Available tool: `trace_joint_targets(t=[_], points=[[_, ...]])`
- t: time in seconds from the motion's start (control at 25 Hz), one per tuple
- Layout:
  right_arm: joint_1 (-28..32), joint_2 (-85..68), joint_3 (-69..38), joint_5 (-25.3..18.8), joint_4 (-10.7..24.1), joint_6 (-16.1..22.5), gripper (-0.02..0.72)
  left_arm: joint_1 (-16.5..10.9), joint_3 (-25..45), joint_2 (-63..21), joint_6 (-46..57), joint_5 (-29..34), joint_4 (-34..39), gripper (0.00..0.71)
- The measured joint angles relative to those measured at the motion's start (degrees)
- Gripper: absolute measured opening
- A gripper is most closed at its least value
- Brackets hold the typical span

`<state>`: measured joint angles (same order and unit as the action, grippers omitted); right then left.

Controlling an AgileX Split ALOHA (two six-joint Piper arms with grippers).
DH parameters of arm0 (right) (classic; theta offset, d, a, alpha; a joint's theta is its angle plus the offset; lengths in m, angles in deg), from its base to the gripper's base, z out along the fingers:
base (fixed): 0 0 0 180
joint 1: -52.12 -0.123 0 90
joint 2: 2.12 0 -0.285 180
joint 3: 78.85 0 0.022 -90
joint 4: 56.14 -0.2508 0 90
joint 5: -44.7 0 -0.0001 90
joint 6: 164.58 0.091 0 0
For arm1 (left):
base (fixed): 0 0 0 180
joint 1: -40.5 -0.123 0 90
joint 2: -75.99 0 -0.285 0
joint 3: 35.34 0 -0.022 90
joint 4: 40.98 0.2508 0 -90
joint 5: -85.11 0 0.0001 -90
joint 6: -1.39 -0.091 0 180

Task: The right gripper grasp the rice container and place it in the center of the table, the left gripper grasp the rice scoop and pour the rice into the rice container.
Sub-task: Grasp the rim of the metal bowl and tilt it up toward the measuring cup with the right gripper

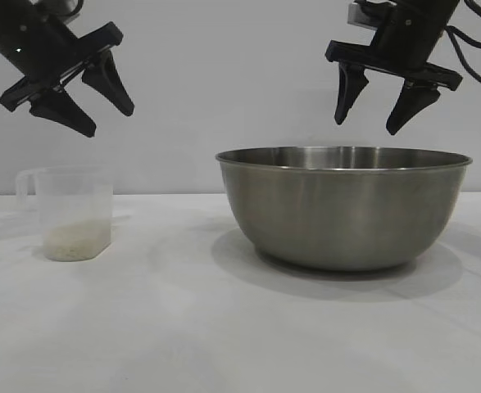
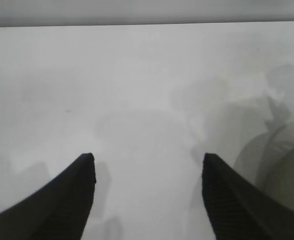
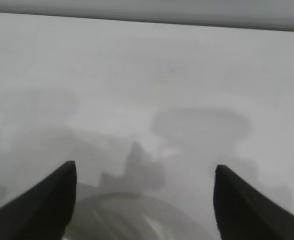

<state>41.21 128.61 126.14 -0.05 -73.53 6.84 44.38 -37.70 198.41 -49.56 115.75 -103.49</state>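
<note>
From outside, my left gripper (image 1: pixel 101 109) hangs in the air with its fingers spread apart and nothing between them, tilted down toward the middle. Just below it the scoop (image 1: pixel 74 213) stands upright on the table (image 1: pixel 183 327), mouth up, its handle sticking out to the side away from the bowl (image 1: pixel 343 206). A thin pale layer of rice (image 1: pixel 76 242) lies in its bottom. My right gripper (image 1: pixel 369 121) hovers right above the bowl's far rim, fingers apart and empty, tips pointing down. The bowl sits upright, mouth open to the top, well apart from the scoop. The table is plain white; the wall behind is bare pale grey.

From my left wrist, my two fingertips (image 2: pixel 84 172) stand wide apart over white table with soft shadows, and a curved edge of the bowl (image 2: pixel 287 175) shows beyond one finger.

From my right wrist, my fingertips (image 3: pixel 66 175) are likewise spread, and the bowl's rim (image 3: pixel 121 200) curves just under them, blurred
</note>
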Motion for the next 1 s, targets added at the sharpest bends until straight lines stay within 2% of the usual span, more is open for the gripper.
trace_joint_targets(t=[0.48,0.6,0.8,1.0], points=[[0.00,0.00,0.00,-0.10,0.00,-0.09,0.486,0.00,0.00,0.00,0.00,0.13,0.00,0.440],[0.00,0.00,0.00,-1.23,0.00,-0.09,0.486,0.00,0.00,0.00,0.00,0.13,0.00,0.440],[0.00,-1.52,0.00,-6.01,1.59,-0.09,0.486,0.00,0.00,0.00,0.00,0.16,0.00,0.440],[0.00,-5.14,0.00,-14.73,4.66,0.06,0.486,0.00,0.00,0.00,0.00,0.25,0.00,0.440]])
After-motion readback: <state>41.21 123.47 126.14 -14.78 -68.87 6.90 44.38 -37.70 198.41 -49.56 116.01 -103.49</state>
